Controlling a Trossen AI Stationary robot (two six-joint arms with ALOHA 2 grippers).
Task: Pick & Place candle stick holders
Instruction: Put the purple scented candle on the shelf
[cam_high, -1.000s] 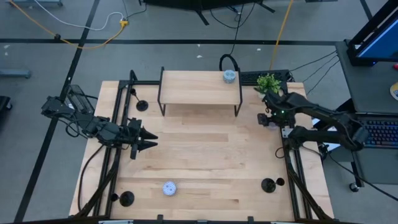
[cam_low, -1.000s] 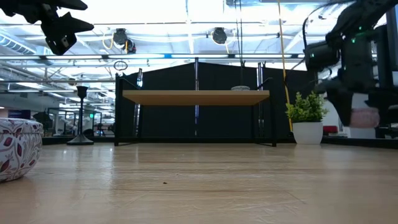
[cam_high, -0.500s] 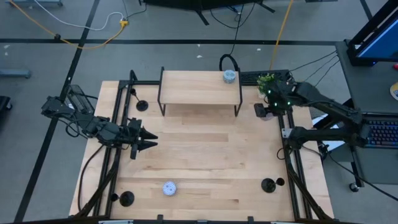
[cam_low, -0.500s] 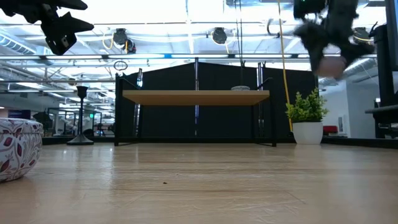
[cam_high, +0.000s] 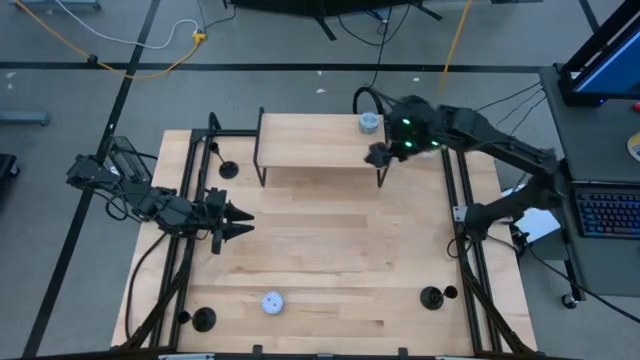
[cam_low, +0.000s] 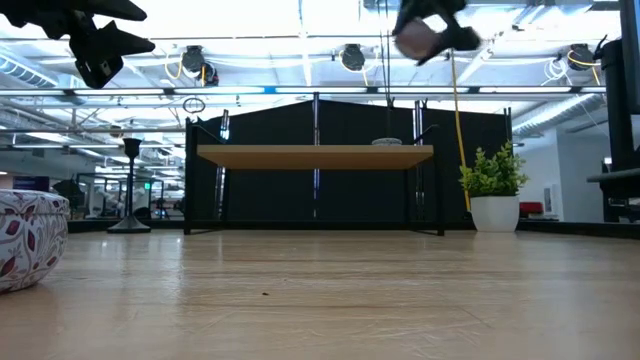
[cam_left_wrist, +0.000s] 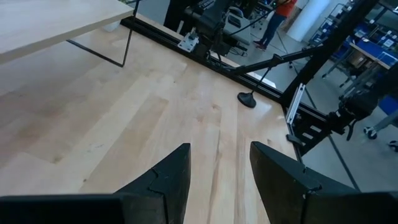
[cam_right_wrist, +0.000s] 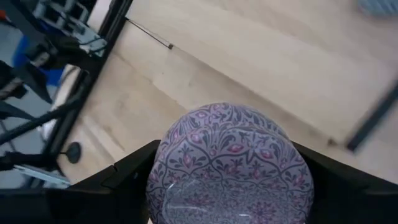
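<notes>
Three black candle stick holders stand on their disc bases on the table: one at the far left (cam_high: 228, 170), one at the near left (cam_high: 203, 320), one at the near right (cam_high: 432, 297). My right gripper (cam_high: 378, 155) hangs high over the right end of the wooden shelf (cam_high: 320, 140), shut on a lavender patterned puck (cam_right_wrist: 230, 165), which the low view shows as a pinkish puck (cam_low: 418, 38). My left gripper (cam_high: 235, 222) hovers open over the table's left side, nothing between its fingers (cam_left_wrist: 168, 180). My right gripper pinches the lavender puck between its two fingers, one on each side of the puck's round wall (cam_right_wrist: 158, 180). The fingers slant down from the table's right side. The puck is lifted well clear of shelf and table, its patterned top facing the wrist camera.
A blue puck (cam_high: 369, 123) sits on the shelf's right end. A white patterned puck (cam_high: 272, 302) lies near the front edge. A potted plant (cam_low: 490, 195) stands at the far right. Black rails run along both table sides (cam_high: 190, 230).
My right gripper has risen steeply with the lavender puck and swung from beside the plant toward the table's left, to above the shelf's right end, turning as it went. The puck stays between the fingers.
</notes>
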